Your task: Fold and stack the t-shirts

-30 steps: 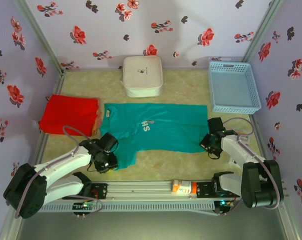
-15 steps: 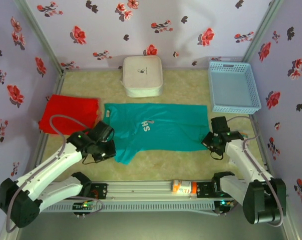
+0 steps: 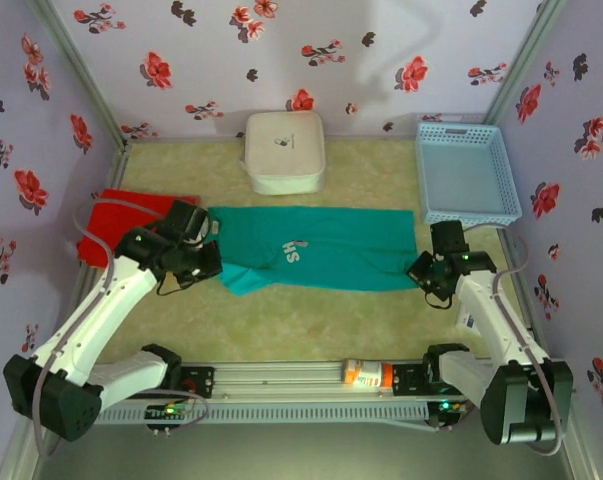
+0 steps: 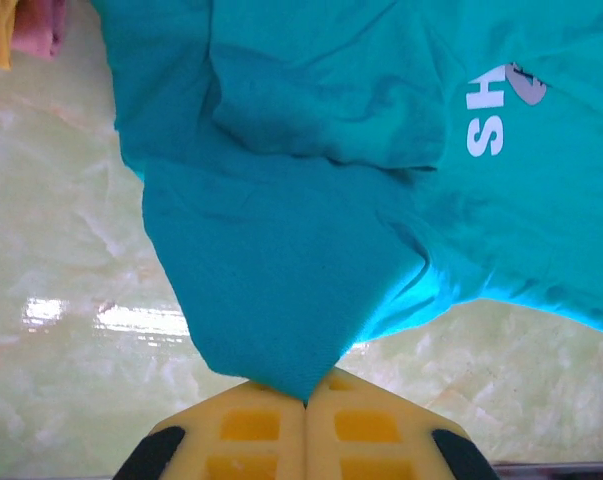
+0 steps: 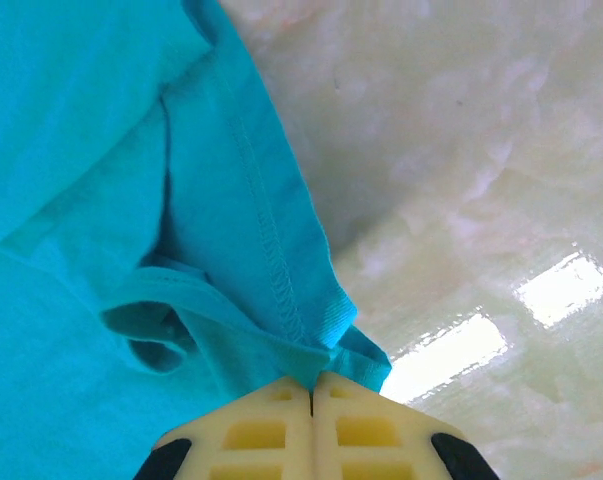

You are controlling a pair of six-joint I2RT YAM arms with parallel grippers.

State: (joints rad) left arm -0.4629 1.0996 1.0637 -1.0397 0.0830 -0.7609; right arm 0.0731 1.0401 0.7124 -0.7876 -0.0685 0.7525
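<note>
The cream marbled table top (image 3: 331, 320) is my working floor. Across its middle lies the teal cotton t-shirt with the white lettering (image 3: 321, 250), stretched left to right as a long band. It is light, limp cloth: I judge it will sag, crease and drag on the table wherever it is not held. The stitched hem and the corners give the surest bite, and they keep an edge straight for a fold.

The plain bright red t-shirt (image 3: 111, 210) sits at the far left, partly under my left arm and just beside the teal one's left end. It looks already folded into a flat pad, so it should make a base for the stack.

The light-blue plastic mesh basket (image 3: 468, 127) is at the far right, with nothing in it that I can see. The white square box (image 3: 284, 152) stands at the far middle with its lid on, so I cannot tell what it holds.

My left gripper (image 3: 213, 264) is pinched tight on the near-left corner of the teal shirt. In the wrist view its yellow fingers (image 4: 251, 430) meet on a point of cloth. My right gripper (image 3: 419, 268) is clamped on the near-right hem corner, with the seam running into its closed fingers (image 5: 256, 435).
</note>
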